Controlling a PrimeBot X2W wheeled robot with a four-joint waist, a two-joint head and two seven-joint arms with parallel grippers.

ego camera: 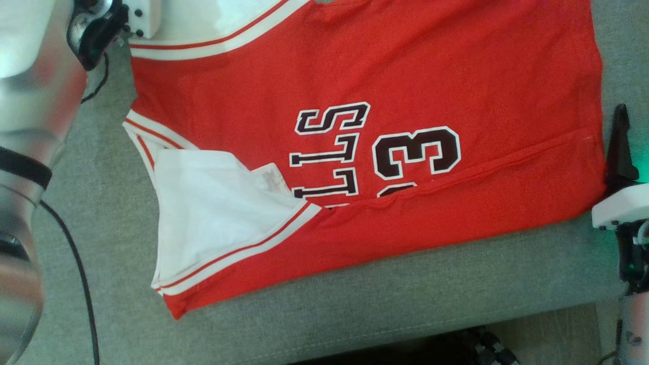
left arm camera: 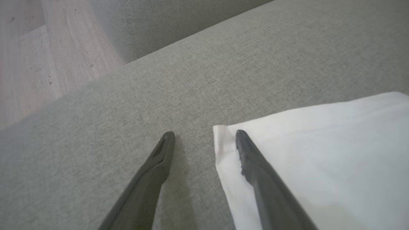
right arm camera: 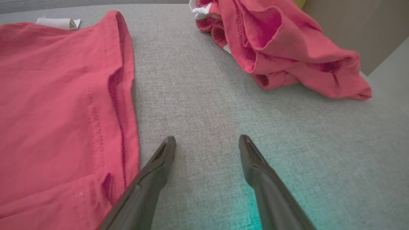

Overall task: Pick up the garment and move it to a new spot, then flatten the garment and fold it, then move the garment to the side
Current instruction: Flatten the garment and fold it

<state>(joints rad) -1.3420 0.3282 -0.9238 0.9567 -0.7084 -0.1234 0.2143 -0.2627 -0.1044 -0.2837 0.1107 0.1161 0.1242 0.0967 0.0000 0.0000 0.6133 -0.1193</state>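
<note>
**Grey cushion, red jersey laid out, both grippers empty**

Grey woven couch cushion [ego camera: 405, 284] takes up most of the head view. Pale wood floor [left arm camera: 32, 48] shows past its edge in the left wrist view.

A red jersey [ego camera: 405, 76] lies spread on the cushion, mostly flat, print side up with dark lettering. Its near long edge is turned over in a strip across the body. A white flap of cloth [ego camera: 213, 213] with red-and-white trim lies on the lower left part. A second red garment [right arm camera: 287, 41] sits crumpled further along the cushion, well apart from the jersey.

The left gripper [left arm camera: 204, 134] has its jaws spread wide and holds nothing. One finger is over a white cloth corner [left arm camera: 319, 143] and the other over bare cushion. The right gripper [right arm camera: 207, 139] is also spread and empty, over bare cushion just beside the jersey's red hem.

Handling, judged: the cloth is thin, soft, light and limp, so it will sag and bunch if lifted at one point. Best holds are the stitched hems and corners, pinched by both grippers together. The fold looks partly done.
</note>
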